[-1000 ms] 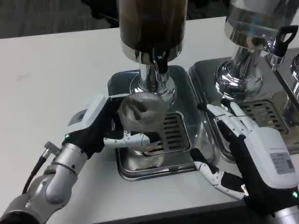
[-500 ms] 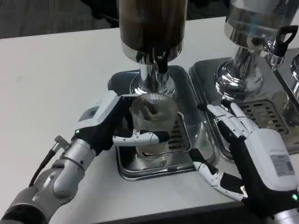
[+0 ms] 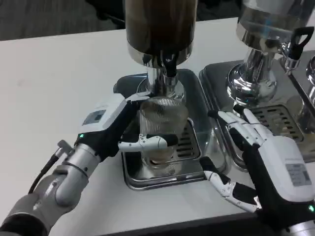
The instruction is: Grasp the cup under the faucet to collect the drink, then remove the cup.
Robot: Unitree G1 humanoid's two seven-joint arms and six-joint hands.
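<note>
A clear ribbed cup (image 3: 162,129) stands upright on the steel drip tray (image 3: 132,178), right below the black faucet (image 3: 170,65) of the dark drink dispenser (image 3: 158,29). My left hand (image 3: 118,130) is opening to let go of the cup at its left side, with a thumb still across the cup's front. A little pale liquid shows at the cup's bottom. My right hand (image 3: 263,162) hovers above the table to the right of the tray, fingers spread and holding nothing.
A second chrome dispenser (image 3: 261,49) with its own drip tray (image 3: 288,120) stands at the right, just behind my right hand. White table stretches off to the left and behind.
My left hand has carried the cup a little right and back, bringing it under the faucet and setting it upright. The right hand has stayed still.
</note>
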